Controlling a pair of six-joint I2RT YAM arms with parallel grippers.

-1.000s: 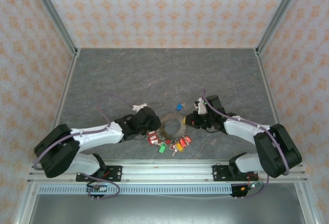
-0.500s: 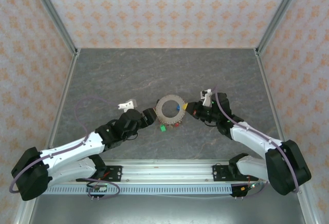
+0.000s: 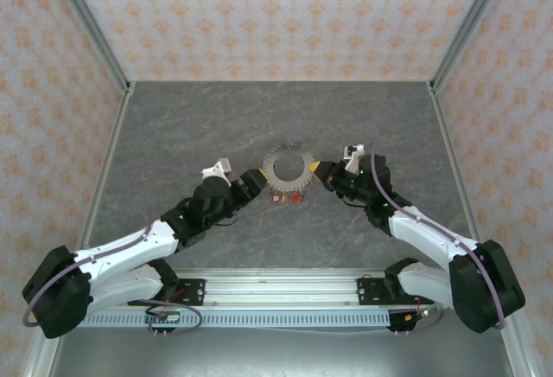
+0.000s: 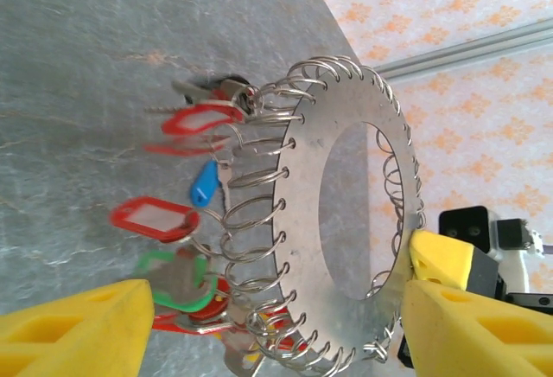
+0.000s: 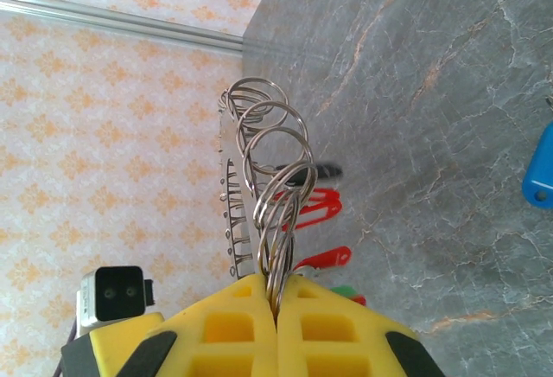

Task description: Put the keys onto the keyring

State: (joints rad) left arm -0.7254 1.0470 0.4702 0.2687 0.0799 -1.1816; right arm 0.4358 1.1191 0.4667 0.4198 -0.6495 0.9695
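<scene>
The keyring (image 3: 278, 168) is a flat grey metal disc with wire loops round its rim, held up off the table. My right gripper (image 3: 318, 170) is shut on its right edge; in the right wrist view the gripper (image 5: 276, 297) pinches a bunch of loops, with the keyring (image 5: 232, 195) edge-on. Keys with red tags (image 3: 289, 195) hang from its lower rim. My left gripper (image 3: 257, 182) is open just left of the ring. In the left wrist view its fingertips (image 4: 78, 334) stand wide on either side of the keyring (image 4: 298, 169), with red (image 4: 151, 219) and green (image 4: 173, 282) tagged keys dangling.
A loose blue tag (image 5: 540, 178) lies on the grey tabletop (image 3: 216, 118) beneath the ring. Patterned walls with metal posts (image 3: 91, 40) close in the left, back and right. The arms' base rail (image 3: 276, 286) runs along the near edge.
The keyring has moved away from the near edge toward the table's middle in the right gripper's hold. The left gripper has opened and followed beside it.
</scene>
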